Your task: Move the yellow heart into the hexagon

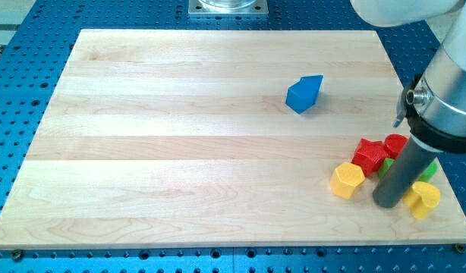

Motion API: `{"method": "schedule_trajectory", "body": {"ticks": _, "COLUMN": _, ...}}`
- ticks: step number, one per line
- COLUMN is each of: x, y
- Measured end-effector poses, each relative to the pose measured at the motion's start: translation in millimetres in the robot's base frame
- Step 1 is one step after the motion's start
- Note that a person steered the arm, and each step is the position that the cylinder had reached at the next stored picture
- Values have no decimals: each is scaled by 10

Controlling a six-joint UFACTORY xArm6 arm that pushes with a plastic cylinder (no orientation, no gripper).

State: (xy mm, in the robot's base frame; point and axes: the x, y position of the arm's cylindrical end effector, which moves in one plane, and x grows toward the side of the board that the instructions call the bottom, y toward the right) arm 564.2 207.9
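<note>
1. Blocks sit in a small bunch near the bottom right corner of the wooden board [180, 136].
2. My tip [388, 203] touches the board in the middle of that bunch. It is a dark rod with no jaws at all, so nothing can be said about jaws being apart or together.
3. The yellow heart [425, 199] lies just to the right of my tip, close to the board's bottom right edge. I cannot tell if the two touch.
4. The yellow hexagon [347, 180] lies to the left of my tip, with a little gap between them.
5. A red star-like block [369, 155] sits just above the yellow hexagon.
6. Another red block [395, 145] sits right beside it, partly hidden by the rod.
7. A green block [385, 165] peeks out behind the rod. Its shape is hidden.
8. Two blue blocks sit together, well apart from the bunch, up toward the top of the board.
</note>
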Motion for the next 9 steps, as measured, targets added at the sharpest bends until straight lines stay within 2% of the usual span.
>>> {"method": "schedule_trajectory", "body": {"ticks": 2, "x": -75, "y": -40}}
{"method": "schedule_trajectory", "body": {"ticks": 3, "x": 73, "y": -253}}
{"method": "schedule_trajectory", "body": {"ticks": 4, "x": 523, "y": -342}}
{"method": "schedule_trajectory", "body": {"ticks": 6, "x": 546, "y": -297}}
{"method": "schedule_trajectory", "body": {"ticks": 8, "x": 536, "y": 969}}
{"method": "schedule_trajectory", "body": {"ticks": 9, "x": 494, "y": 1350}}
